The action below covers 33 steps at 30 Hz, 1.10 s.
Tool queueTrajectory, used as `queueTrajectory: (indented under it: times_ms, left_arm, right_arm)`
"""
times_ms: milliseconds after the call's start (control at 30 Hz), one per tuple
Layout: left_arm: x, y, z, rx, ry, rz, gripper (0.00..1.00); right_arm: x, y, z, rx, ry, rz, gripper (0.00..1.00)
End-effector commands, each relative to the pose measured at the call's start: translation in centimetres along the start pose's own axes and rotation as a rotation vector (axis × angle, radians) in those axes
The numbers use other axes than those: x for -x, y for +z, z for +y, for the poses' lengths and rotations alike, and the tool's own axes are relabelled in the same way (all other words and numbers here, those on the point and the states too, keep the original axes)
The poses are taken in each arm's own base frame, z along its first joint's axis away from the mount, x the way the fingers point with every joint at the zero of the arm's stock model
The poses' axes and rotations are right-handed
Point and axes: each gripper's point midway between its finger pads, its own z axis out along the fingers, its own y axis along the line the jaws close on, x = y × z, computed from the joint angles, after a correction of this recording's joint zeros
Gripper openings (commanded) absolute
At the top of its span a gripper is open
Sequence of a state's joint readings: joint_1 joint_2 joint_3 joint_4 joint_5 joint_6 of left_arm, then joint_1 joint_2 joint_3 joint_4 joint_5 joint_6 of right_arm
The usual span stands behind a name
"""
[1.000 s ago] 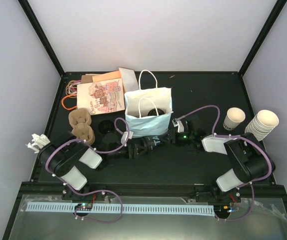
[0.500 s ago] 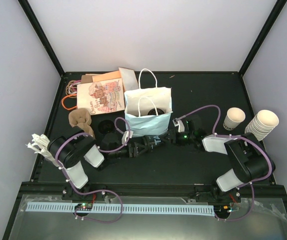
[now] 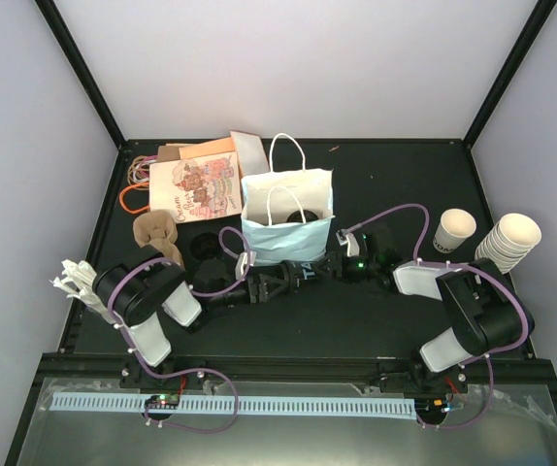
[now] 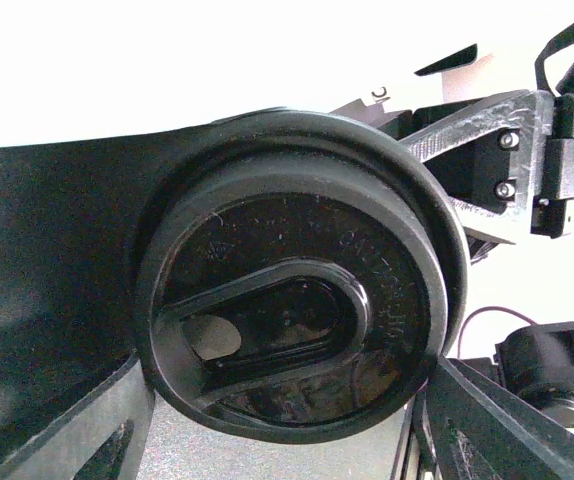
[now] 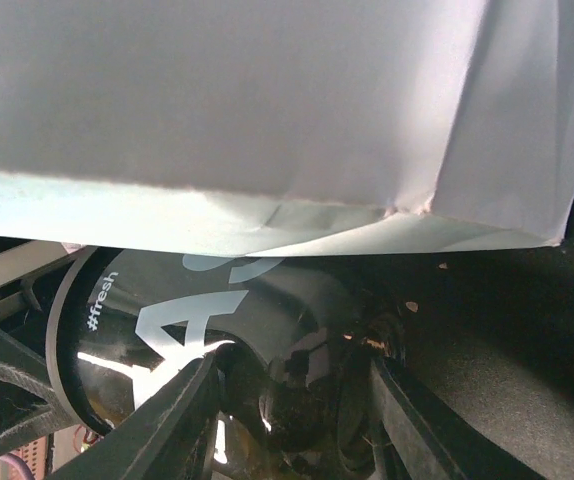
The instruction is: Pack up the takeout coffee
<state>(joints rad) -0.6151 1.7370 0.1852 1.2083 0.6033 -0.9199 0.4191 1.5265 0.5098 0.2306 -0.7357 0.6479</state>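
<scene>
The right gripper (image 5: 289, 372) had its fingers clamped on the base of the takeout coffee (image 5: 167, 335), which lay tipped sideways. The left gripper (image 4: 282, 405) had its fingers flanking the black lid (image 4: 287, 320); whether they pressed on it could not be told. The white paper bag (image 3: 303, 189) stood just beyond.

The bag's (image 5: 267, 110) bottom edge is covering part of the lettering on the cup (image 5: 147, 345) below it; in the left wrist view the lid (image 4: 287, 310) is hiding the cup's body.

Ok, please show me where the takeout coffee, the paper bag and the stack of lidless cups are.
takeout coffee (image 4: 297, 330), left wrist view, middle of its black lid.
paper bag (image 3: 283, 243), top view, its front wall.
stack of cups (image 3: 517, 233), top view, mouth of the top cup.
</scene>
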Motion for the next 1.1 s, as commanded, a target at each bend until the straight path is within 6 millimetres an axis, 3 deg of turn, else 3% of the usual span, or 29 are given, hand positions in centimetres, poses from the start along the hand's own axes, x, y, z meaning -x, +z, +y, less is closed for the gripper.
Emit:
queueTrajectory:
  times_ms: [0,433,533,867,1067]
  left_arm:
    - [2.2,-0.2,-3.2,-0.131,0.066,-0.09,0.77]
    - [1.9,0.5,-2.1,-0.114,0.017,-0.066,0.83]
    - [2.0,0.8,-1.8,-0.101,0.001,-0.066,0.76]
    - [1.8,1.1,-1.0,-0.054,-0.029,-0.049,0.73]
    - [1.3,0.6,-1.6,-0.044,-0.001,-0.022,0.7]
  right_arm:
    - [-1.2,0.1,-1.0,-0.035,0.013,0.032,0.44]
    - [-1.3,-0.1,-0.8,-0.027,0.006,0.034,0.44]
    - [-1.4,-0.1,-0.7,-0.024,0.004,0.033,0.44]
    - [-1.6,-0.4,-0.6,-0.022,-0.004,0.033,0.44]
    - [-1.2,-1.3,-0.8,-0.085,-0.029,-0.002,0.55]
